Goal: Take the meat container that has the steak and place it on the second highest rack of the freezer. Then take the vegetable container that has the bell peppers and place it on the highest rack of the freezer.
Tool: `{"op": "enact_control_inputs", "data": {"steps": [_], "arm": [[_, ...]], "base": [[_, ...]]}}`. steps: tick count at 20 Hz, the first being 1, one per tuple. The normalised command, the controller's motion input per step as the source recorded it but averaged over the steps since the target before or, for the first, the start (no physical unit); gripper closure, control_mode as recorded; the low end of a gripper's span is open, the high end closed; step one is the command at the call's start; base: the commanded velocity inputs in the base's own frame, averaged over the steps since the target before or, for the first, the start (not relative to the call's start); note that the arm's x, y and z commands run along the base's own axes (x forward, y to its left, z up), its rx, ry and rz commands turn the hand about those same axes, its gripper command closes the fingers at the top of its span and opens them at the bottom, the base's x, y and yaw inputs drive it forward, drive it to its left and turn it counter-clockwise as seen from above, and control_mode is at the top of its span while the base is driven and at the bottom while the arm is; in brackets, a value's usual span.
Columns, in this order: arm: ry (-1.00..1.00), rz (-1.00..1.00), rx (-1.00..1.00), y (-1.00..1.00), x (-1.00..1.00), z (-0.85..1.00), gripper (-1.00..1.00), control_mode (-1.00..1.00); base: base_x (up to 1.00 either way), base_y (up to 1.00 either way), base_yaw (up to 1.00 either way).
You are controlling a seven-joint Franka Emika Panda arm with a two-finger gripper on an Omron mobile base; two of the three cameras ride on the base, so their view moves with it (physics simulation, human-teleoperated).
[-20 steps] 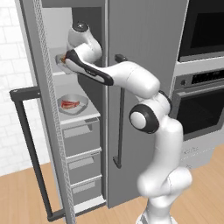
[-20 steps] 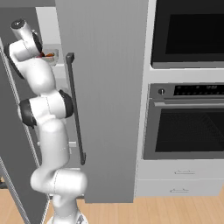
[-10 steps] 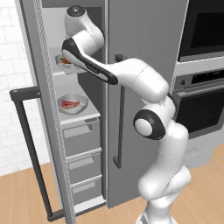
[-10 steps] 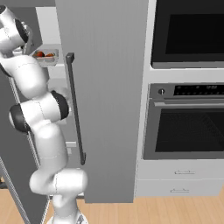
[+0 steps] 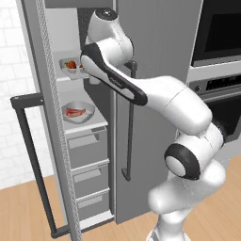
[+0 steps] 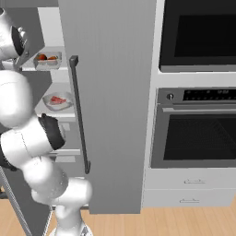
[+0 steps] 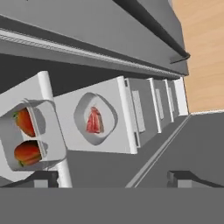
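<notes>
Just let go and pulled back up from the top shelf, with the gripper [image 7: 114, 179] spread wide and pinching nothing. Looking down now from above at both boxes inside the open freezer [image 5: 59, 37]. Closest to the hand: the vegetable container [image 7: 50, 131] with the two bell peppers [image 7: 25, 138], sitting flat on the highest rack [image 5: 70, 78], where it was a second ago, not tipped. Means the second half of the job looks done. One shelf lower: the meat container [image 7: 109, 118] with the steak [image 7: 93, 121], resting on the second rack [image 5: 89, 126]. Looks like both boxes are in the right spots, so likely nothing left but moving the arm away without bumping the shelves. Below that, three grey drawers [image 5: 87, 148], all pushed in. Off to the side, the freezer door swung wide open with its long dark handle [image 5: 33, 155]. Further away, a black oven [image 6: 198, 133] in the wall and a wooden floor [image 5: 23, 212].
</notes>
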Motion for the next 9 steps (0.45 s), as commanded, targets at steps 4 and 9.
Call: {"op": "enact_control_inputs", "data": {"steps": [4,9], "arm": [[-0.26,0.00,0.12,-0.02,-1.00,-1.00,-1.00,-1.00],[-0.09,0.15,0.16,-0.53,-1.00,-0.93,-1.00,-1.00]], "base": [[0.00,0.00,0.00],[0.00,0.00,0.00]]}}
